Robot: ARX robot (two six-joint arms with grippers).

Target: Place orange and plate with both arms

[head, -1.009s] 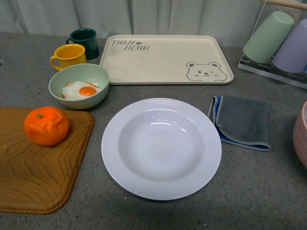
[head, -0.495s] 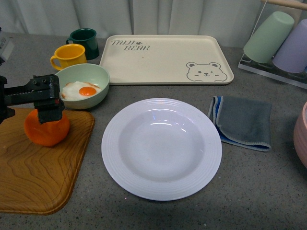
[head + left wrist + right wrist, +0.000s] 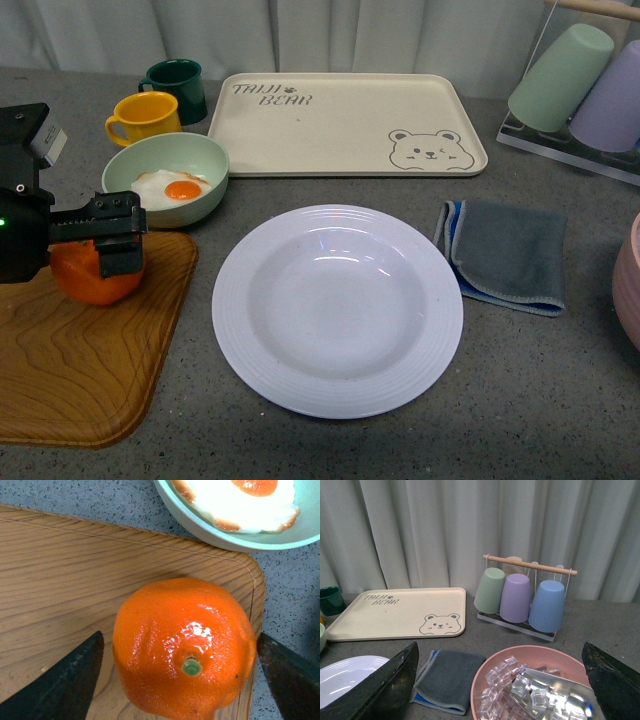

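Wood-grained, the tray (image 3: pixel 70 370) at the far left carries the orange (image 3: pixel 165 625). The left gripper (image 3: pixel 106 250) straddles it, jaws apart, not yet pinching. Judged firm, light, glossy and round, it wants a hold across its widest girth. At centre, the plate (image 3: pixel 235 310) looks stiff, slick and breakable; take its rim. Further right, the right gripper (image 3: pixel 500 652) gapes, empty.

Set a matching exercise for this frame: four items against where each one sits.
1. orange
2. fried egg
3. plate
4. grey cloth

A. in the green bowl
B. middle of the counter, holding nothing
C. on the wooden board
D. right of the plate

Pairs: 1-C, 2-A, 3-B, 4-D.
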